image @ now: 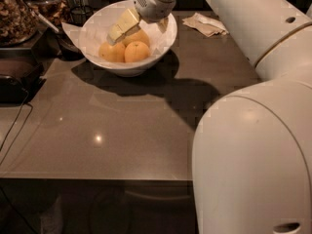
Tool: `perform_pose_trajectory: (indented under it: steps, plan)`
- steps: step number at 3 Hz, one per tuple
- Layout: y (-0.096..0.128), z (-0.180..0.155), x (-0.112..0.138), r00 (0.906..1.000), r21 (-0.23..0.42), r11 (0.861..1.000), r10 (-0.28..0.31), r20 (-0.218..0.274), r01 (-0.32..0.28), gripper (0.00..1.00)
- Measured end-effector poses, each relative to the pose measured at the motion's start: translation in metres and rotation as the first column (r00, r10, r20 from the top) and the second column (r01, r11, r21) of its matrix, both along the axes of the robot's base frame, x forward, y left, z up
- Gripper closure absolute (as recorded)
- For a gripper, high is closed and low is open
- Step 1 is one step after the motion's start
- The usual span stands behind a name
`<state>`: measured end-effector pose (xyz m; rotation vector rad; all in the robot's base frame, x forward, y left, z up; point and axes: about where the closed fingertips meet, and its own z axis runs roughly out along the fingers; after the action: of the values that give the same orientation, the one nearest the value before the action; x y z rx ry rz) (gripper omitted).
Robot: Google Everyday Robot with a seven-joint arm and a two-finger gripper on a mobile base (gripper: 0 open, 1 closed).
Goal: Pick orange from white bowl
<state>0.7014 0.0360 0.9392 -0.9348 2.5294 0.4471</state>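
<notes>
A glossy white bowl (97,30) stands at the back of the dark counter and holds three oranges. Two are in front (112,51) (137,51), and one is behind (140,36). My gripper (142,27) reaches down into the bowl from the upper right. Its fingers are open. The pale left finger (122,26) lies over the left side of the oranges, and the other fingertip (163,24) is near the bowl's right wall. The back orange sits between and just below them. No orange is gripped.
My white arm and base (253,145) fill the right side. A crumpled napkin (207,24) lies right of the bowl. A dark appliance (17,77) with cables and jars (17,13) stand at the left. Brown counter (107,126) spreads in front.
</notes>
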Motion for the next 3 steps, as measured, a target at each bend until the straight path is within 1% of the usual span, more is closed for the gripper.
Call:
perform_pose_trajectory:
  steps: [1, 2, 3]
  plan:
    - [-0.0003, -0.0034, 0.0008, 0.9999, 0.001, 1.0, -0.007, 0.008, 0.007, 0.08]
    - [0.0013, -0.0044, 0.0023, 0.9998, -0.008, 1.0, -0.004, 0.021, 0.004, 0.16]
    - [0.0031, -0.0066, 0.0048, 0.9997, -0.021, 1.0, -0.003, 0.025, 0.004, 0.18]
